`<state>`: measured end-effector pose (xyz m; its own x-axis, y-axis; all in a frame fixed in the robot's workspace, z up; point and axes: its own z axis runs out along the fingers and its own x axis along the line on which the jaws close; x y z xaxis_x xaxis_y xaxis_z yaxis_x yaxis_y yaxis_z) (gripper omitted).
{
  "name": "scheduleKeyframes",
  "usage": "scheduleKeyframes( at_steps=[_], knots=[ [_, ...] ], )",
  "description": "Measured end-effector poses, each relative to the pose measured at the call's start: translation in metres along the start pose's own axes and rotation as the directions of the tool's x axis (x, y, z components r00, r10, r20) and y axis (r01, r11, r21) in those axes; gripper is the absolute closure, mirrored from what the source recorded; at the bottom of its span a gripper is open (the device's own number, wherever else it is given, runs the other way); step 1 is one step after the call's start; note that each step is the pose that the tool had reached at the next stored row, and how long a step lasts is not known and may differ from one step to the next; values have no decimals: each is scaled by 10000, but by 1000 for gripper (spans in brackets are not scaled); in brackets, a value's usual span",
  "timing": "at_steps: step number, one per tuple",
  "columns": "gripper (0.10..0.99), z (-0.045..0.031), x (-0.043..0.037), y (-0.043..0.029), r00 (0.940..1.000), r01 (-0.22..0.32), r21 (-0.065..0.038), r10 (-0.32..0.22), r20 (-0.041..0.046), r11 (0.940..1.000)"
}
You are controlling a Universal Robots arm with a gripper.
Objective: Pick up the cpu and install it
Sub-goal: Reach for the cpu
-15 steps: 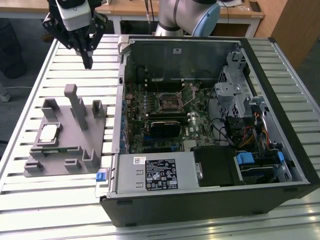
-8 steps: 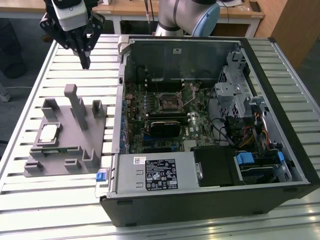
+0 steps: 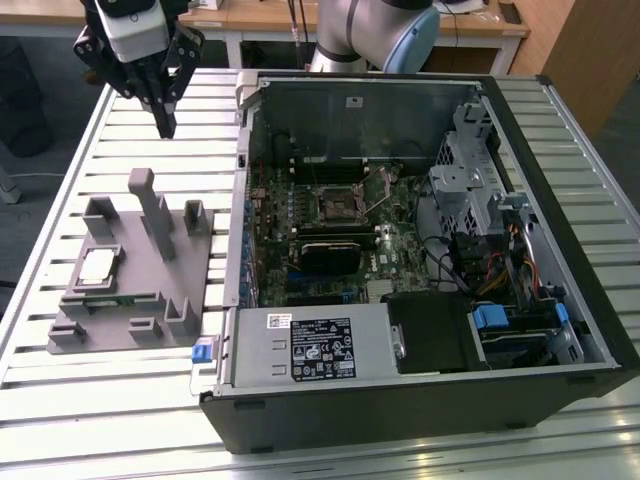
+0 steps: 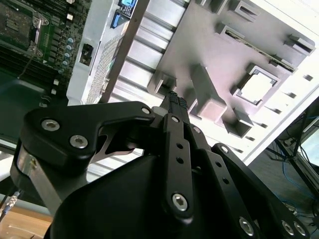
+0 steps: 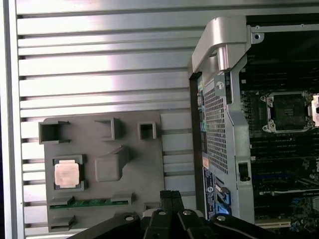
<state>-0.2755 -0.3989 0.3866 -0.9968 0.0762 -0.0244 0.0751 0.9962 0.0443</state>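
First wrist view, cpu [image 5: 67, 174], square, silvery

Tool [image 4: 174, 102] — fingers together, empty — over grey holder [image 4: 209, 35]; cpu [image 4: 256, 87] seated in it.

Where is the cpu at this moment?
In the exterior view the cpu sits in a pocket of the gray holder, to the exterior view's left of the open computer case.
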Motion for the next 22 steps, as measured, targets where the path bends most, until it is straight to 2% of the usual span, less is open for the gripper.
scheduleKeyframes(
  at_steps=[9, 22],
  knots=[
    [980, 1, 78, -6, 10000, 0, -1, 0, 1, 10000],
    [980, 1, 247, -19, 10000, 0, 0, 0, 0, 10000]
  ],
)
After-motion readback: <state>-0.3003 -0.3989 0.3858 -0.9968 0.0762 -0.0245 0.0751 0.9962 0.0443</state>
